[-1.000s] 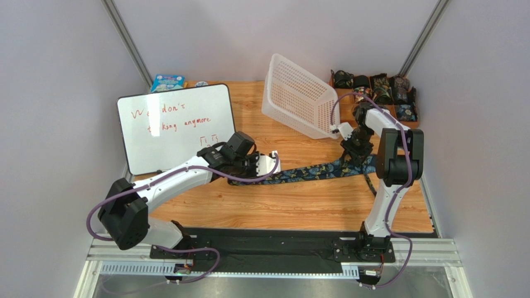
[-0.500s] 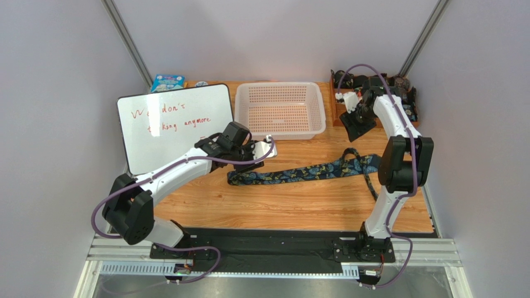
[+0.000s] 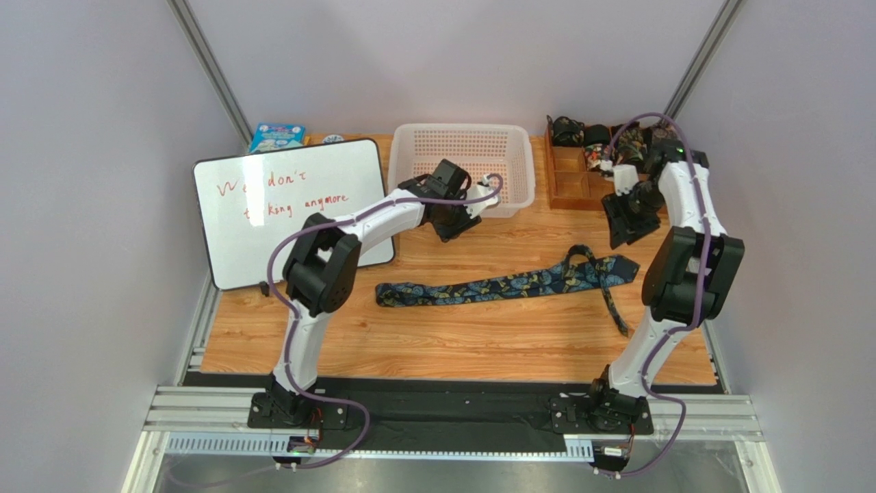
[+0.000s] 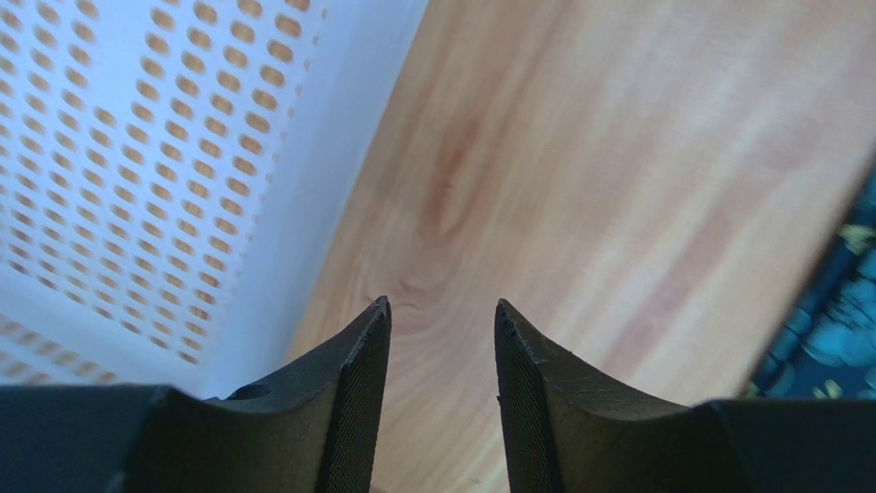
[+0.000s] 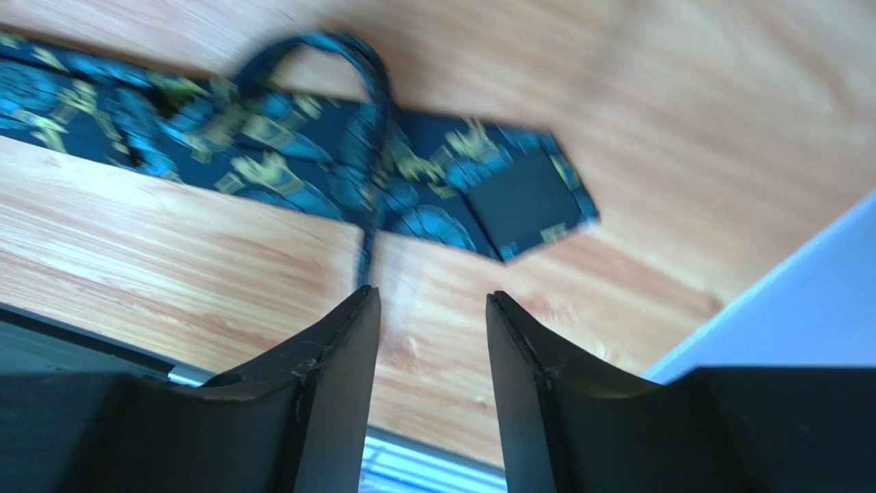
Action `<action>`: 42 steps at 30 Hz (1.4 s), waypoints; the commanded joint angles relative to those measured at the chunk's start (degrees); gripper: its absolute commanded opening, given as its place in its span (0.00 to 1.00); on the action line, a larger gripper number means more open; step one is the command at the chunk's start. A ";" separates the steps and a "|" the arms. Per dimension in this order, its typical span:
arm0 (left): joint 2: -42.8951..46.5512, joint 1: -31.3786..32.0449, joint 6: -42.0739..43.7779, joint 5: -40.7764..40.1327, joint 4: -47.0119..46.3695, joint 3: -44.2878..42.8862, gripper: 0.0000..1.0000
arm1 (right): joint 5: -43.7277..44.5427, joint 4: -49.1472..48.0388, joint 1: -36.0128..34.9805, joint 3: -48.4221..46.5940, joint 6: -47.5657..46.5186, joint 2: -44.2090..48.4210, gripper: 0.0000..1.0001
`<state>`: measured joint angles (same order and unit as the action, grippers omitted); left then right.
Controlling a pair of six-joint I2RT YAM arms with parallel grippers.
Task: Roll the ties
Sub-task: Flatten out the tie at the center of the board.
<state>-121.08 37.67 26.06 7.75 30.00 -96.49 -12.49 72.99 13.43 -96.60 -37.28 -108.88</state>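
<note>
A black tie (image 3: 494, 287) with teal and yellowish paisley lies stretched flat across the middle of the table, its wide pointed end at the right, its thin end looped over it. The right wrist view shows that wide end (image 5: 514, 200) and loop. My left gripper (image 3: 452, 228) is open and empty, by the front of the white basket (image 3: 519, 195), above bare wood (image 4: 576, 185). My right gripper (image 3: 622, 228) is open and empty, above the table just behind the tie's wide end. Several rolled ties (image 3: 637, 144) sit in the wooden organizer (image 3: 576, 190) at the back right.
A whiteboard (image 3: 288, 205) with red writing lies at the back left. A small blue box (image 3: 276, 135) stands behind it. The white perforated basket wall (image 4: 154, 154) fills the left of the left wrist view. Grey walls close the sides.
The basket has dropped from tilted to flat at the back centre. My left gripper has moved from the tie's left end up to the basket front. My right gripper has lifted clear of the tie.
</note>
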 commanded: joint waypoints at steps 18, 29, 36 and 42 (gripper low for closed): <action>27.38 -3.48 23.86 19.15 24.32 17.99 0.83 | 8.88 -8.73 4.15 5.00 7.66 -10.39 0.48; 22.91 2.23 20.96 5.18 12.73 25.20 0.86 | 13.45 -14.36 3.71 14.15 5.64 -9.51 0.45; 19.91 2.41 22.36 -0.54 7.98 27.66 0.77 | 16.71 -16.65 3.80 16.26 3.70 -9.77 0.43; 21.32 2.41 22.01 -3.26 6.56 30.92 0.48 | 17.76 -17.00 3.80 15.83 2.30 -10.12 0.42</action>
<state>-101.21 40.03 47.33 7.20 38.50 -67.16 2.66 61.98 16.91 -82.74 -32.29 -116.88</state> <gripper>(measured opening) 0.570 0.427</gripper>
